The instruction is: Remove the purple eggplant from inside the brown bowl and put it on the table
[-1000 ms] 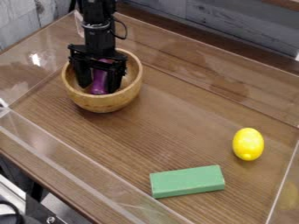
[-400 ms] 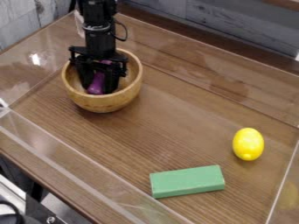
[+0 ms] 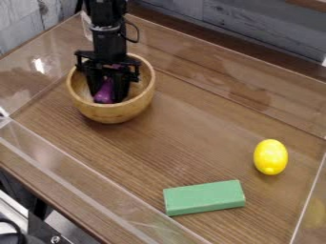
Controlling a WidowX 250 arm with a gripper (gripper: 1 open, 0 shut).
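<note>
The inside of the brown bowl is being occupied by the gripper, pointed straight down, and by the purple eggplant between its jaws; little room is being left against the thick rim. A wide stretch of bare table is being left open right of the bowl. The yellow lemon and green block are being kept close together, near the front right. The edges are being closed off by clear plastic walls.
</note>
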